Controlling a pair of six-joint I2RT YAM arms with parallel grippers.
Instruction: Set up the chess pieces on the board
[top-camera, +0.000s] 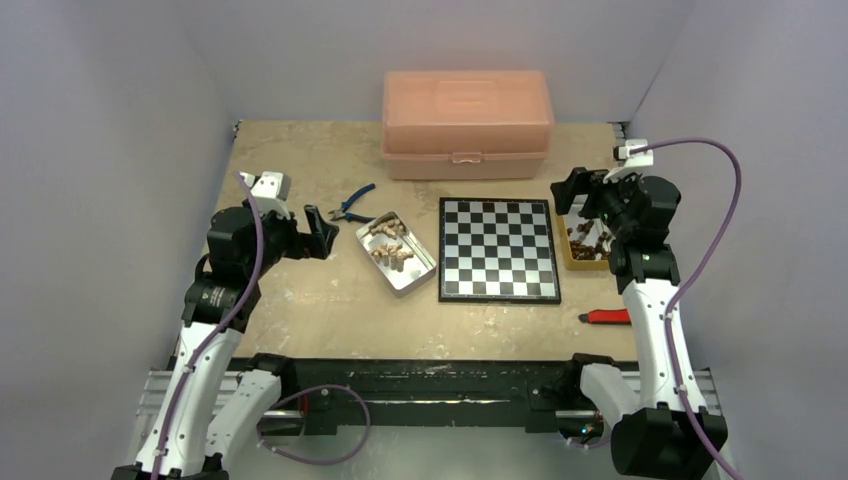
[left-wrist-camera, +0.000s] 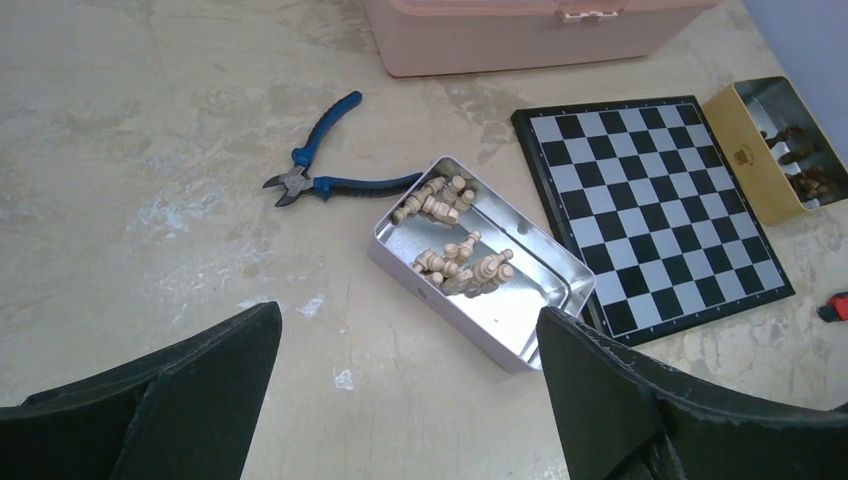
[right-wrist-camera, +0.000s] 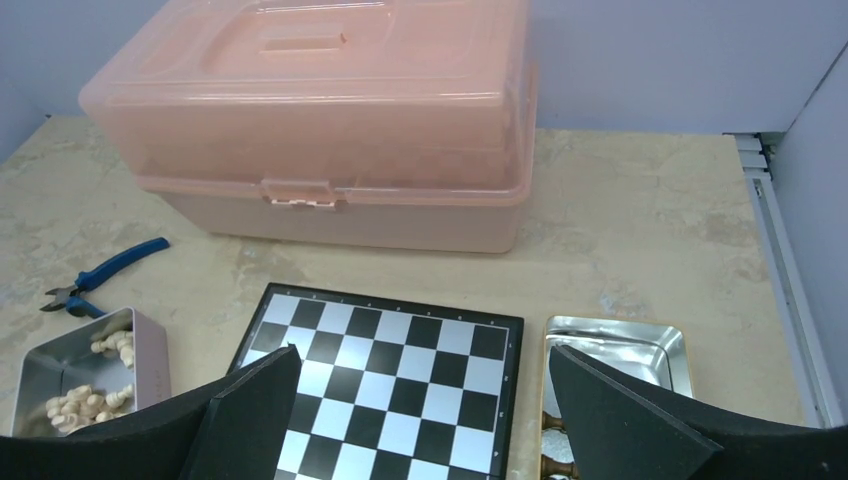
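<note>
Beige tabletop (top-camera: 300, 310), board (top-camera: 498, 248) between left fingers (left-wrist-camera: 180, 400) and right fingers (right-wrist-camera: 640, 420), both spread empty, tan chess pieces (left-wrist-camera: 450, 235) in tin (left-wrist-camera: 520, 300)

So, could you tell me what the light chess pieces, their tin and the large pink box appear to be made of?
Light chess pieces: pale tan, matte, probably unpainted wood.
Tin: silvery, its floor mirrors the pieces, so most likely polished metal.
Pink box: translucent, smooth and slightly glossy, with a moulded lid and clasp, so apparently plastic.
</note>
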